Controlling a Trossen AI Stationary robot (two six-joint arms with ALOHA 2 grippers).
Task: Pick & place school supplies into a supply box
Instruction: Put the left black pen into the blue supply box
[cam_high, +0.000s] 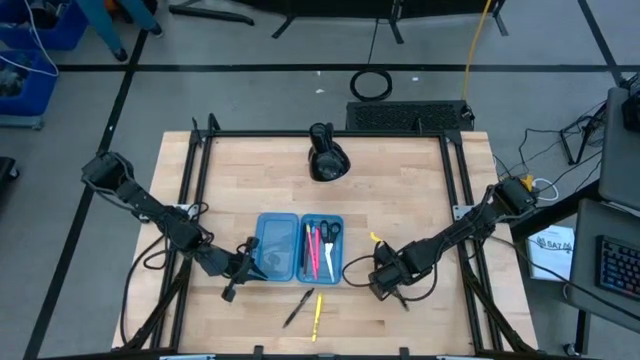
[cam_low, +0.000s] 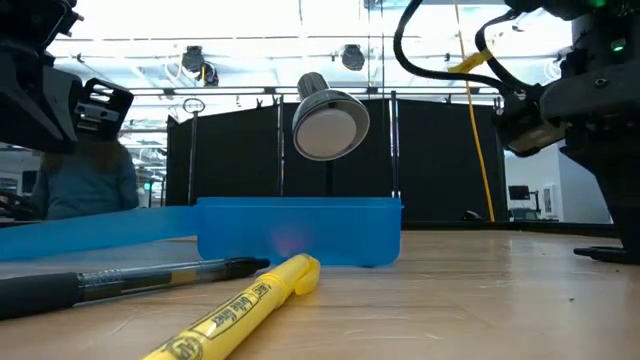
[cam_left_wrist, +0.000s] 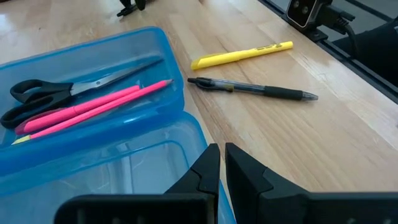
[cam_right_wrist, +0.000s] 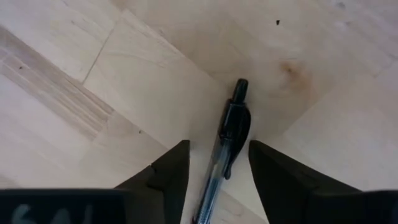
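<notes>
The supply box (cam_high: 300, 247) lies open at the table's middle, a translucent blue case with two halves. Its right half holds black-handled scissors (cam_left_wrist: 56, 90) and pink pens (cam_left_wrist: 87, 109). Its left half (cam_left_wrist: 112, 168) is empty. A black pen (cam_left_wrist: 255, 89) and a yellow highlighter (cam_left_wrist: 242, 55) lie on the wood near the box's near side. My left gripper (cam_left_wrist: 221, 155) is above the empty half's near-left corner, fingers almost together. My right gripper (cam_right_wrist: 219, 144) is open, pointing down, with one finger on each side of another black pen (cam_right_wrist: 229, 134) lying on the table right of the box. My left gripper hovers well above the empty half's rim at its corner (cam_left_wrist: 208, 146), coming in from the table's left. The thin blue wall runs below the two nearly closed fingers. The fingers hold nothing. The box rests flat on the table.
A black lumpy object (cam_high: 327, 160) stands near the table's far edge. A small yellow piece (cam_high: 376, 238) lies right of the box, close to my right arm. Black frame rails (cam_high: 195, 180) run along the table's sides. Bare wood lies between the box and the far edge.
</notes>
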